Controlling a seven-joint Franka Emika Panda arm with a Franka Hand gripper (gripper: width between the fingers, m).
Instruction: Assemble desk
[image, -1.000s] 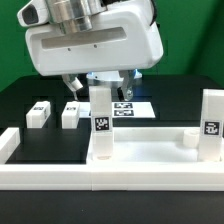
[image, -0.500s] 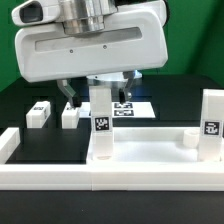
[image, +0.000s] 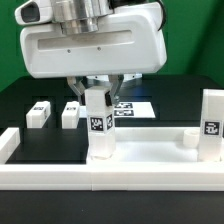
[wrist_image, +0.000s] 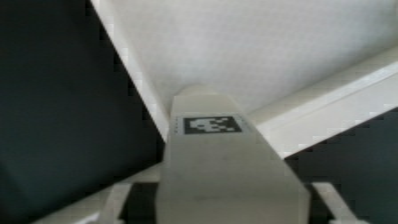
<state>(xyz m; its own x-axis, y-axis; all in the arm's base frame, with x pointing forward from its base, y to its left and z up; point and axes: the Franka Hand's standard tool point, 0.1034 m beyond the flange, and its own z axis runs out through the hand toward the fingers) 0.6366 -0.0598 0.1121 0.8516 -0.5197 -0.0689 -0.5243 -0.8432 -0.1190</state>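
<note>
Straddling the upright leg (image: 97, 128), which stands on the tabletop panel (image: 150, 150), the tool (image: 96, 98) looks narrow; it already pinches the leg. Step: seating 1 leg. Next needs twisting it down straight.

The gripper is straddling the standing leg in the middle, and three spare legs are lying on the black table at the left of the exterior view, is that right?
No, two spare legs lie there, not three; the exterior view shows both. The gripper does straddle the standing leg in the middle.
</note>
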